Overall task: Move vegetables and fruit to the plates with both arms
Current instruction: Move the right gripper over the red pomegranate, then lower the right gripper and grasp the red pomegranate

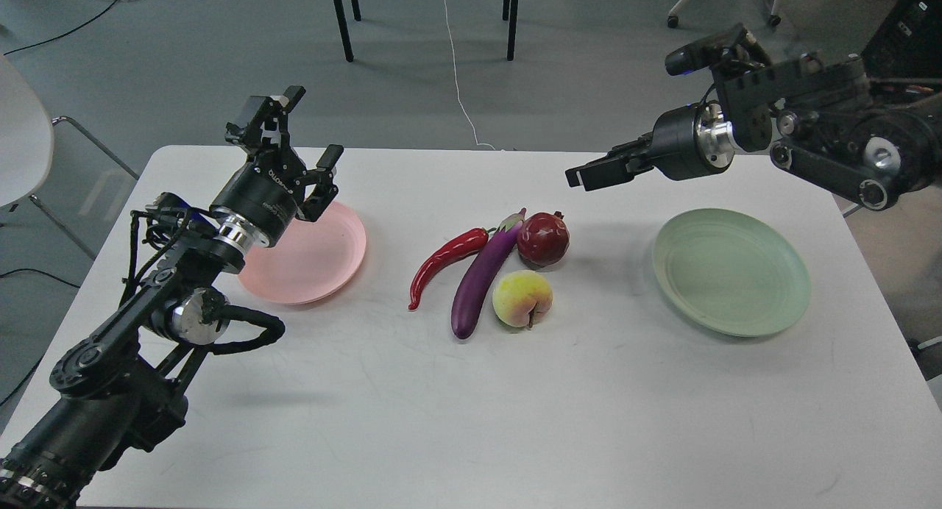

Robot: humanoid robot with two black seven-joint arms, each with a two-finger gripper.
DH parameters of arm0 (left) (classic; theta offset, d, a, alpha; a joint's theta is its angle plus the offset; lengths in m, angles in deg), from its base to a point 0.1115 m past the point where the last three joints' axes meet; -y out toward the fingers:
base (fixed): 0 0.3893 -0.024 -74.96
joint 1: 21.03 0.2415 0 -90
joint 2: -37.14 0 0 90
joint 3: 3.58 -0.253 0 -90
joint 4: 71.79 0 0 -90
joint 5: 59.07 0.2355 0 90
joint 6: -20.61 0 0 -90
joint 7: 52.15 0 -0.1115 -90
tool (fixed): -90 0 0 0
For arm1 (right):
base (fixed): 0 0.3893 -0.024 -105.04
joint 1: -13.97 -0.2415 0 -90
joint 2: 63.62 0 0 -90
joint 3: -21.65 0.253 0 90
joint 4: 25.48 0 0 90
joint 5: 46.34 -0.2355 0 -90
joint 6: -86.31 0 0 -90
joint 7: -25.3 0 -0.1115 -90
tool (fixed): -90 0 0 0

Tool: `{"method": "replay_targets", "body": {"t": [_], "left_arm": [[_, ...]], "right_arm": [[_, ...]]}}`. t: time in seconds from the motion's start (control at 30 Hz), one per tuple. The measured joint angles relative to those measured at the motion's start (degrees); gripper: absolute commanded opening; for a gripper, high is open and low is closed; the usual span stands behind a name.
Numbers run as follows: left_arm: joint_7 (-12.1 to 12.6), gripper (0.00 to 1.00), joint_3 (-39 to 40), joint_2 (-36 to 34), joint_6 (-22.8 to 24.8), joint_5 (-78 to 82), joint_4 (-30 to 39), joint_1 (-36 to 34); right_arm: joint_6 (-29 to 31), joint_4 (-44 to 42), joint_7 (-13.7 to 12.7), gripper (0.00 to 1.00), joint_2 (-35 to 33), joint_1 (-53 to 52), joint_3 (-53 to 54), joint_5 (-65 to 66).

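A red chili pepper (441, 262), a purple eggplant (482, 273), a dark-red pomegranate (543, 238) and a yellow-green peach (522, 298) lie close together at the middle of the white table (471, 421). The pink plate (324, 259) lies to their left and the pale green plate (728, 270) to their right; both are empty. My left gripper (307, 129) is open and empty above the pink plate's far left edge. My right gripper (583, 176) points left, above the table between the pomegranate and the green plate. It is seen side-on and its fingers cannot be told apart.
Black chair or table legs (342, 20) and a white cable (456, 68) are on the grey floor beyond the table. A white chair (22, 126) stands at the left. A black cabinet (909, 38) stands at the far right.
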Motion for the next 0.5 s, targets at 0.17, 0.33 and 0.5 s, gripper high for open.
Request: {"method": "replay_targets", "body": {"t": [0.17,0.33,0.5], "left_arm": [[0.0,0.98,0.0,-0.1,0.0,0.0,0.0,0.1],[0.0,0.98,0.1,-0.2,0.0,0.0,0.0,-0.1],[0.0,0.98,0.1,-0.3,0.0,0.0,0.0,-0.1]], "right_arm": [[-1.3,-8.0,0.0,0.99,9.3,2.2,-5.6,0.7],[-2.3,-11.9,0.0,0.99,12.8,6.1,-5.9,-0.2],[-3.8,-12.9,0.0,0.99,13.7,8.6,-5.8,-1.7]]}}
